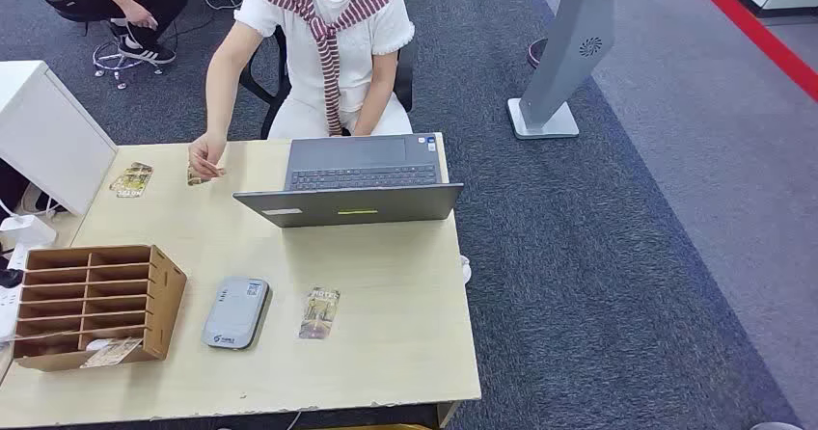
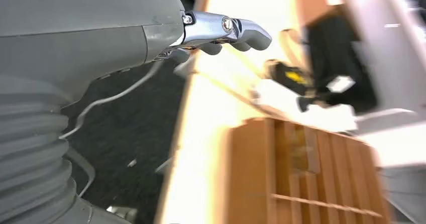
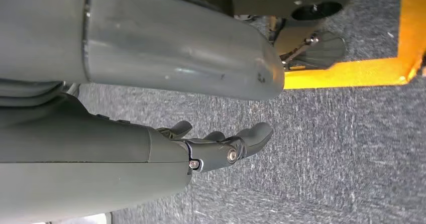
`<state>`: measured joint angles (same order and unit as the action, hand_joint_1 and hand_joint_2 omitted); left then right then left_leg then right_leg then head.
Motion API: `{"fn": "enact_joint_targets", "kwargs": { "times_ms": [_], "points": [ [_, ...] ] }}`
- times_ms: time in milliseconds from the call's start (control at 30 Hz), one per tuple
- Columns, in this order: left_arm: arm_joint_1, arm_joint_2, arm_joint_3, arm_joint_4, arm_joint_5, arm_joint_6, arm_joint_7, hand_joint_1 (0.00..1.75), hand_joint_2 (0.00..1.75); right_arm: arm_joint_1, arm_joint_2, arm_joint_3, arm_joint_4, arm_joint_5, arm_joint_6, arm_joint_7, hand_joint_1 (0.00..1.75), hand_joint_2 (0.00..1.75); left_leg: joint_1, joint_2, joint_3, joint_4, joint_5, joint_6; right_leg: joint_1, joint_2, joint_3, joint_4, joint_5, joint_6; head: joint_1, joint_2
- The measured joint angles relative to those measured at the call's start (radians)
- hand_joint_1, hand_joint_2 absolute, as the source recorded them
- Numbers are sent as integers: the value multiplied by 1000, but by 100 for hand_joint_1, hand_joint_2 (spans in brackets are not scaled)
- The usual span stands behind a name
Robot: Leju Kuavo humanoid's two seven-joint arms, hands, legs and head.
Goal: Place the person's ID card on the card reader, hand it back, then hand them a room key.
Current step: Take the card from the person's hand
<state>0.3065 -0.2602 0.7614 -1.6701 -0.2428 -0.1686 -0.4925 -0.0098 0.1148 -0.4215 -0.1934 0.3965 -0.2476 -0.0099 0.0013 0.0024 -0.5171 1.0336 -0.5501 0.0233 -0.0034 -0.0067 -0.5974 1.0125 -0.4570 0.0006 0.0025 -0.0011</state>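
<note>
A grey card reader (image 1: 234, 311) lies on the wooden table (image 1: 386, 353), with a patterned card (image 1: 319, 312) flat beside it. Across the table a seated person's hand (image 1: 205, 155) pinches another card (image 1: 196, 175) just above the tabletop. A third card (image 1: 131, 179) lies near the far left corner. My left hand (image 2: 221, 33) hangs beside the table edge, near the wooden organizer (image 2: 301, 174), fingers loosely extended and holding nothing. My right hand (image 3: 221, 146) hangs over grey carpet, fingers apart and empty.
An open laptop (image 1: 357, 179) stands mid-table, facing the person. The wooden organizer (image 1: 92, 305) sits at the near left with a card (image 1: 111, 353) in a bottom slot. A white box (image 1: 43, 131) stands left of the table, a grey stand (image 1: 564, 64) on the floor to the right.
</note>
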Motion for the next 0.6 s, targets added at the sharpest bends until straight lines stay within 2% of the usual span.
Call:
{"fn": "enact_joint_targets", "kwargs": {
  "times_ms": [333,600],
  "points": [
    [46,80,-188,-223,-85,132,-4,0,175,3,11,47,0,78,22,45,0,0,0,0,0,0,0,0,0,0,0,0,0,0,0,0],
    [-12,195,-331,-258,-256,227,94,0,175,3,17,76,0,132,39,69,0,0,0,1,0,0,1,-1,0,0,-1,0,0,0,0,0]
  ]
}}
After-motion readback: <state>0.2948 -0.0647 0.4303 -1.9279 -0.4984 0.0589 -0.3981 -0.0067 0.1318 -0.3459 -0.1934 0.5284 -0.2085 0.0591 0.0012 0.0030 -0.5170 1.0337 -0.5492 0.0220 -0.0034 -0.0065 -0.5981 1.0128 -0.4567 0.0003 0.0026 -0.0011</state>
